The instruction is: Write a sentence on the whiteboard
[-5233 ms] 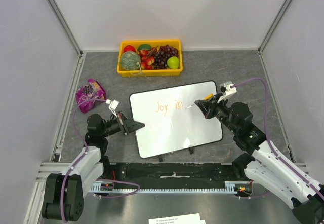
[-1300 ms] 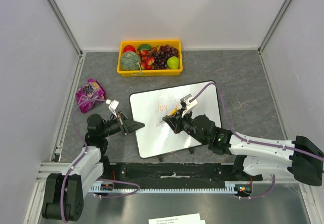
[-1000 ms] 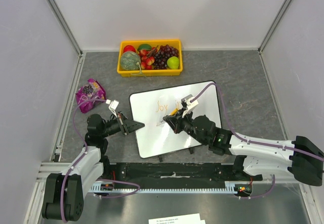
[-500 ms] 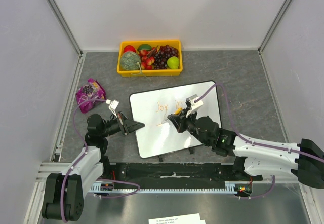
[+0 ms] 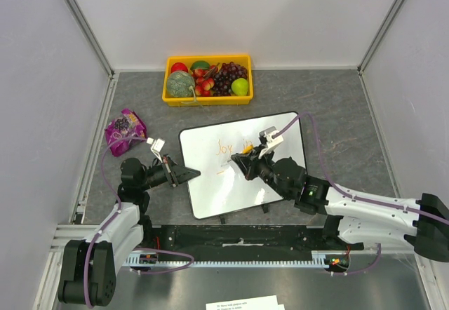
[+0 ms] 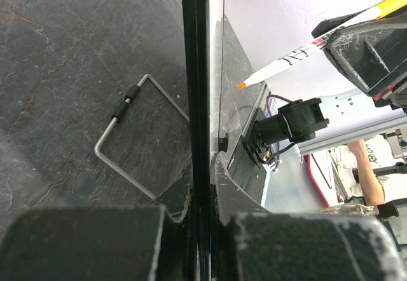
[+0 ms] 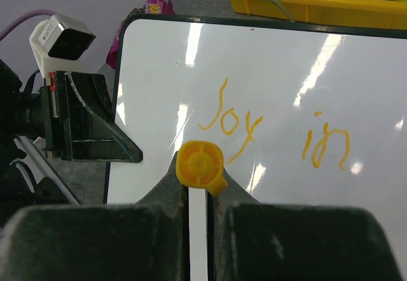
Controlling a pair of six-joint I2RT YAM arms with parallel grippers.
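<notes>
Where the right gripper reaches over the whiteboard, its fingers are clamped on a marker, yellow butt end toward the wrist camera and white barrel running forward between the jaws. In the left wrist view the marker's orange tip hangs close to the board's face; whether it touches cannot be told. Just beyond the gripper, the sentence reads "Joy in" in orange on one line, with "Joy" straight ahead and "in" off to the right in the right wrist view. On the far side of the writing from the right gripper, the left gripper is closed on the board's left edge, the black frame pinched between its fingers. A bent wire stand shows on the table just beside that frame. Beyond the board from both grippers sits a yellow tray of fruit. A purple packet lies past the left gripper, apart from the board.
</notes>
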